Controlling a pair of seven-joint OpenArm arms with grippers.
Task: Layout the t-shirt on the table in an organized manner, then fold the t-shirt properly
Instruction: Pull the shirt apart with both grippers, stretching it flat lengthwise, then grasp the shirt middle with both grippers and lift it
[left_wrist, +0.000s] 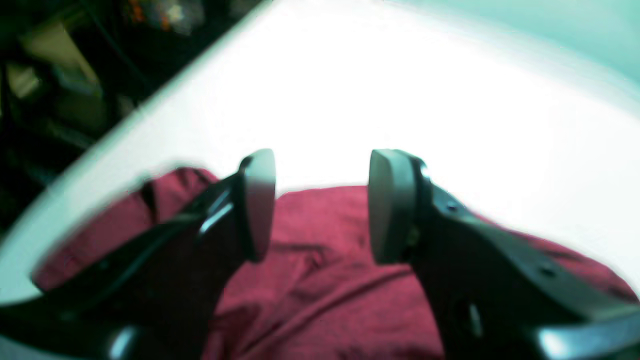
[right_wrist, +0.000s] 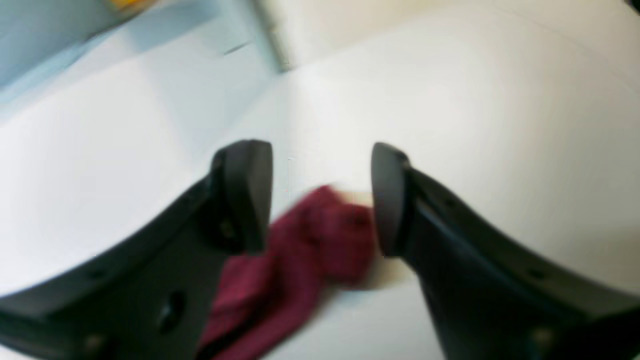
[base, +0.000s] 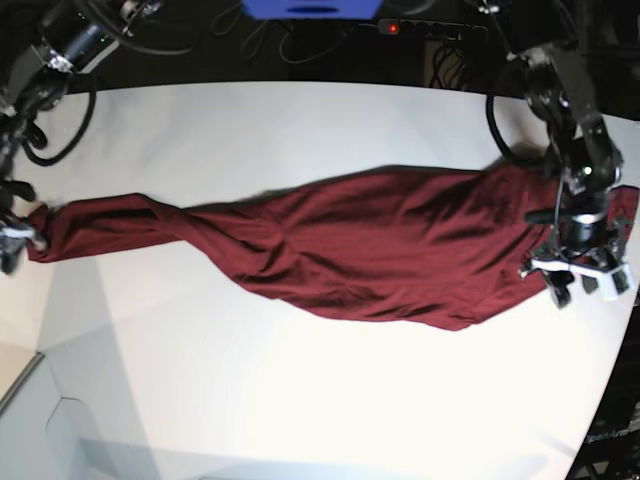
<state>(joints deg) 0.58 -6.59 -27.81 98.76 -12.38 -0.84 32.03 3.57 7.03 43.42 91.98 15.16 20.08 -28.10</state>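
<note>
The maroon t-shirt (base: 380, 250) lies stretched in a long band across the white table (base: 300, 400), wrinkled and partly bunched. My left gripper (base: 585, 285) hovers over its right end near the table's edge. In the left wrist view that gripper (left_wrist: 322, 205) is open, with the cloth (left_wrist: 325, 280) lying below its fingers and nothing pinched. My right gripper (base: 12, 240) is at the shirt's narrow left end. In the right wrist view it (right_wrist: 320, 200) is open too, and the tip of the cloth (right_wrist: 310, 240) lies loose on the table under the gap.
The table's curved edge (left_wrist: 125, 125) runs close to the left gripper, with dark floor clutter beyond it. Cables (base: 60, 110) and a power strip (base: 430, 28) sit behind the table's back edge. A blue object (base: 310, 8) is at the top.
</note>
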